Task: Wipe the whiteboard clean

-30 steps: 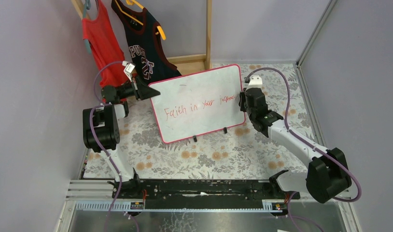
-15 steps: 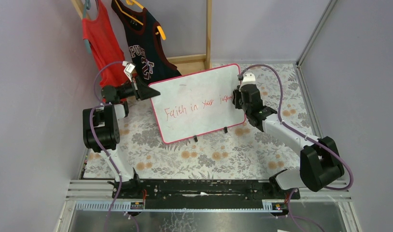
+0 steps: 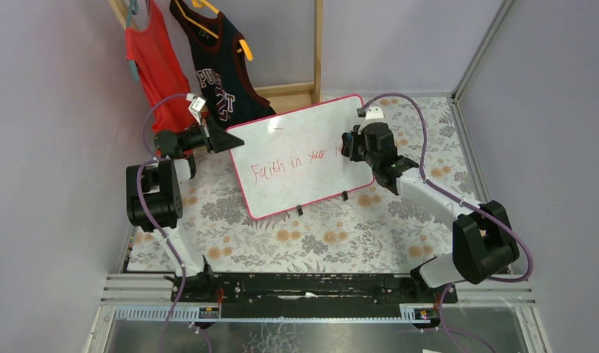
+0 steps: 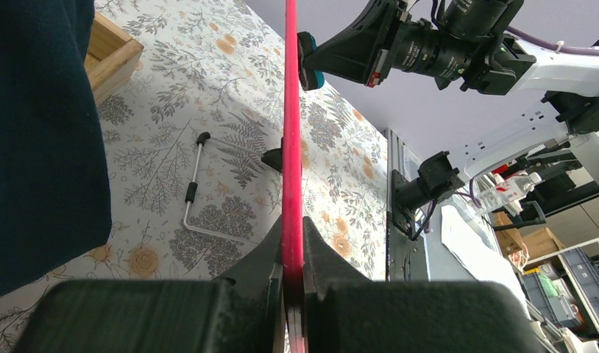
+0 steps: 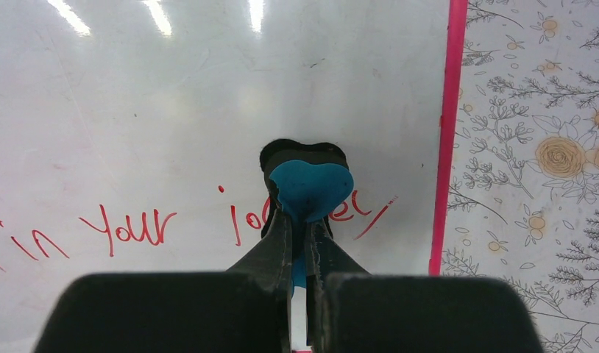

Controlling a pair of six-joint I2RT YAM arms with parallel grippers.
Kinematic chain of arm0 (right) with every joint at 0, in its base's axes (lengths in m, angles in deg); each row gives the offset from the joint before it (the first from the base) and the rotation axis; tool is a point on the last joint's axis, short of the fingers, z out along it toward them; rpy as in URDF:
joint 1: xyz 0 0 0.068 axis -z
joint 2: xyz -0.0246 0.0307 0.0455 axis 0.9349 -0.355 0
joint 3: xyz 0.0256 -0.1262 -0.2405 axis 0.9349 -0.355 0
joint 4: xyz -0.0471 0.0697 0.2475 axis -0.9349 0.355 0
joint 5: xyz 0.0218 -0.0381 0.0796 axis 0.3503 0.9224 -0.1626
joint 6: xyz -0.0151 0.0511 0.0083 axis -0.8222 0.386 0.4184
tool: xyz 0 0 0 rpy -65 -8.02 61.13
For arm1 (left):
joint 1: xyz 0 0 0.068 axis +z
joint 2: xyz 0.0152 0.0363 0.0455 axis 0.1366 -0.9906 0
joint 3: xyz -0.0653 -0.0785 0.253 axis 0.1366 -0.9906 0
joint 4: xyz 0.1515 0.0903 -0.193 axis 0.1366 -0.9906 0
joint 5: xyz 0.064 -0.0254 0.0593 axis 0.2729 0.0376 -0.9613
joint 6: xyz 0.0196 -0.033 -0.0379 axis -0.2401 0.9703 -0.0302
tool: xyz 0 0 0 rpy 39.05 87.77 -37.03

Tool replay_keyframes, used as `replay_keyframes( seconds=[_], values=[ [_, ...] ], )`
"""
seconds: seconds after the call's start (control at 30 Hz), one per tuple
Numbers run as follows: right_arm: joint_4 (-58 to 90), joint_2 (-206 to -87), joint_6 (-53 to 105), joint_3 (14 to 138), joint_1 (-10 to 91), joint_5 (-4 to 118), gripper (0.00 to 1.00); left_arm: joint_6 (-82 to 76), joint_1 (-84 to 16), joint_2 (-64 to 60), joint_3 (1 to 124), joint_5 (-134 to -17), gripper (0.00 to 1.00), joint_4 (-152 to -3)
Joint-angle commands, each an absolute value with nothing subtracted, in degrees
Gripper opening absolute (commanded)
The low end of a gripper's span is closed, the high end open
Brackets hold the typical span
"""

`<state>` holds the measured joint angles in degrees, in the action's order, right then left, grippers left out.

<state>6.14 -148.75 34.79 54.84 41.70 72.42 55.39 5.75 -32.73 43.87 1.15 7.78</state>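
Observation:
The whiteboard (image 3: 300, 158) stands tilted on small black feet, white with a pink-red frame and red lettering. My left gripper (image 3: 221, 137) is shut on its left edge; the left wrist view shows the red frame (image 4: 292, 132) clamped between the jaws. My right gripper (image 3: 349, 145) is shut on a blue eraser (image 5: 309, 187) with a black pad, pressed on the board's face over the last word at the right. The right wrist view shows the board (image 5: 171, 110) with "in your" legible and the final word partly covered.
A red top (image 3: 155, 66) and a dark jersey (image 3: 221, 77) hang on a wooden rack (image 3: 317, 51) behind the board. A floral cloth (image 3: 333, 228) covers the table. A bent metal rod (image 4: 197, 184) lies behind the board. Walls close in left and right.
My right gripper has moved left from the board's right edge onto its face, covering the end of the red lettering. The left gripper and board have not moved.

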Motion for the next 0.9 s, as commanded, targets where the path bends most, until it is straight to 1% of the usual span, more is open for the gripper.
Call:
replay_keyframes(
  seconds=[0.0,0.27,0.53,0.7,0.87],
  values=[
    [4.1,-149.3,35.6,56.6,40.5,71.8,0.00,56.1,5.5,-32.2,43.0,6.6,0.00,12.0],
    [7.9,-148.7,28.8,54.9,40.6,89.2,0.00,56.3,5.5,-31.6,43.0,6.9,0.00,12.1],
    [8.6,-149.3,27.9,53.3,41.6,98.3,0.00,56.4,5.6,-31.2,42.9,7.1,0.00,12.1],
    [6.8,-148.4,28.7,51.8,41.7,92.7,0.00,56.3,5.6,-31.2,42.7,7.0,0.00,12.1],
    [5.3,-147.4,30.1,50.8,41.6,76.9,0.00,56.3,5.5,-31.3,42.6,6.9,0.00,12.1]
  ],
)
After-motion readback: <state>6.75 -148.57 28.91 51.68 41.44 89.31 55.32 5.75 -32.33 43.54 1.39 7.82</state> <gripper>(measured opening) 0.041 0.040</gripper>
